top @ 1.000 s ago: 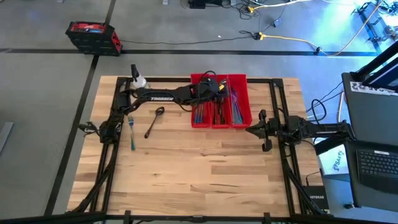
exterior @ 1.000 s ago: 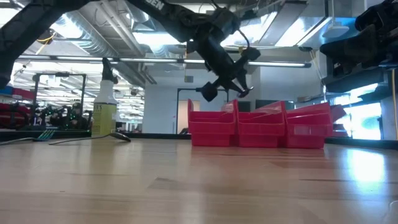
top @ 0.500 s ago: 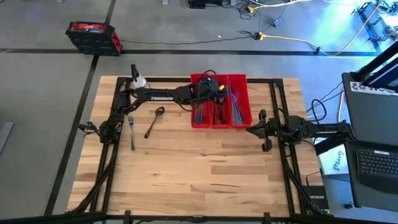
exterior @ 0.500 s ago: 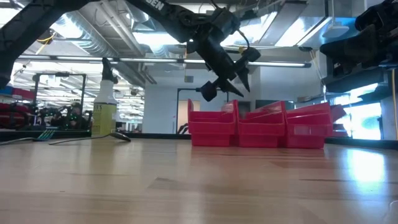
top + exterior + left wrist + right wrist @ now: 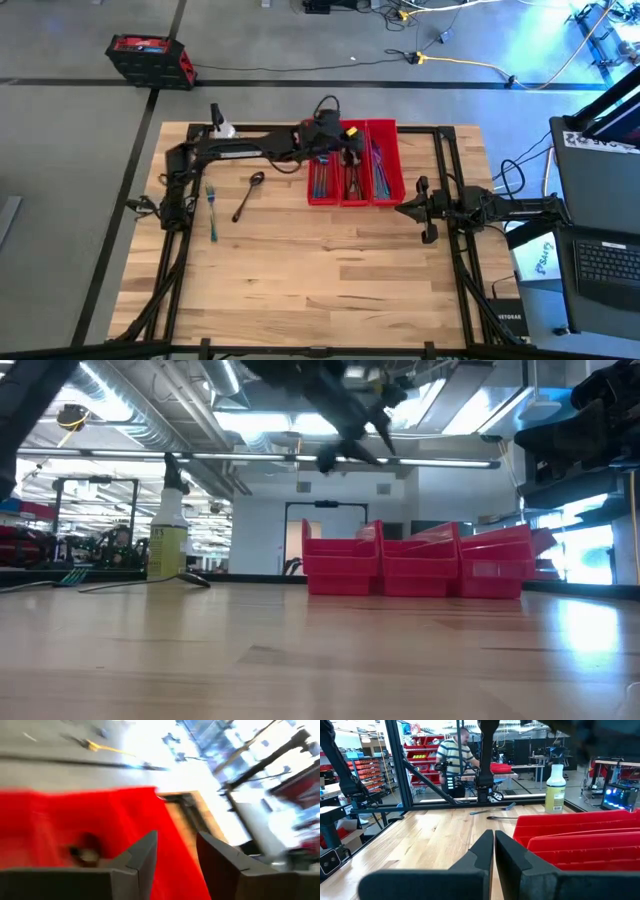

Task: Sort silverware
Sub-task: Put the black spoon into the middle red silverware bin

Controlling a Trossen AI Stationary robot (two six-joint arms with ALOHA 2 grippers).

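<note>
**Sorting nearly complete: two pieces outstanding**

My left gripper (image 5: pixel 352 150) hangs above the red bins (image 5: pixel 355 190), over their far end, lifted well clear of them in the low view. My wrist view shows its fingers (image 5: pixel 145 855) parted with a clear gap and nothing between them; I carry no item.

Most of the silverware (image 5: pixel 345 178) lies in the three bin compartments, in iridescent bundles. I cannot confirm from above that each compartment holds one type only.

Outstanding on the bare table: one fork (image 5: pixel 212 213) and one dark spoon (image 5: pixel 247 196), lying near each other, well apart from the bins, close to my left arm's base.

My right gripper (image 5: pixel 412 210) waits beside the bins, fingers closed together, empty.

I judge roughly two pickups remain.
</note>
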